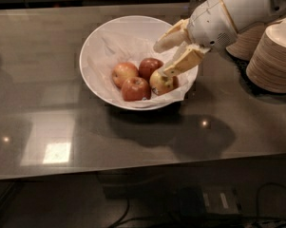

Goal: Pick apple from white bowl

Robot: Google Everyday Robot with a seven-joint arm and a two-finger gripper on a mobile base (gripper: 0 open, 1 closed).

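The white bowl (100, 45), lined with crinkled white paper, stands on the dark glossy counter and holds several apples. The apple (161, 84) with the pale yellow-green patch lies at the bowl's right side. A darker red apple (150, 66) lies behind it, and two red-orange apples (124, 73) (135, 89) lie to its left. My gripper (160, 60) is open over the bowl's right half, just above the apple. Its lower finger (183, 62) has its tip at the apple's top. The upper finger (172, 37) is above the dark apple.
Stacks of beige paper bowls (274, 56) stand on the counter at the right, close to my arm (237, 13). The counter's front edge (133, 172) runs across the lower part of the view, with cables on the floor below.
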